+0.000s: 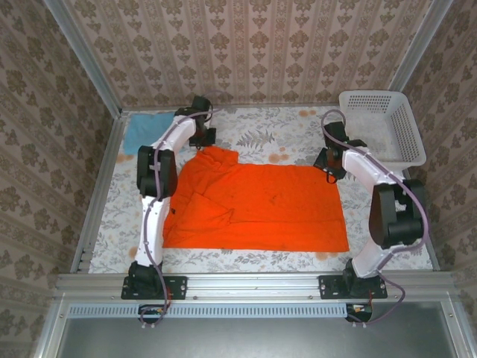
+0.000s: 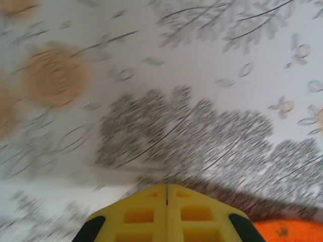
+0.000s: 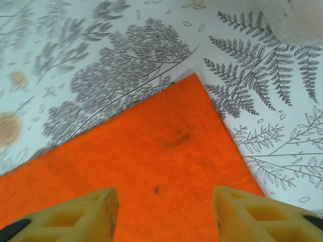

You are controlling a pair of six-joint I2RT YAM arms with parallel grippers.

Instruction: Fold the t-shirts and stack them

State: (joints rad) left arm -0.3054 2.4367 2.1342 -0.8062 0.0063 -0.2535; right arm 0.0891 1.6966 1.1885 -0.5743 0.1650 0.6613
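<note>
Close the wide right pincer [image 3: 162,199] low on the far corner of the orange t-shirt [image 3: 141,151], level with the shut left pincer [image 2: 166,187]

- The orange t-shirt [image 1: 261,205] is spread across the middle of the desk [image 1: 276,127], with its left part rumpled.
- The light-blue t-shirt [image 1: 141,133] is laid at the far left corner.
- A white lattice basket [image 1: 406,127] is set far right.
- The left pincer [image 1: 201,139] is seen beside the orange t-shirt's far left tip.

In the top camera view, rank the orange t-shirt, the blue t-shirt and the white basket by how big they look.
1. orange t-shirt
2. white basket
3. blue t-shirt, its right edge tucked behind the left arm
</note>
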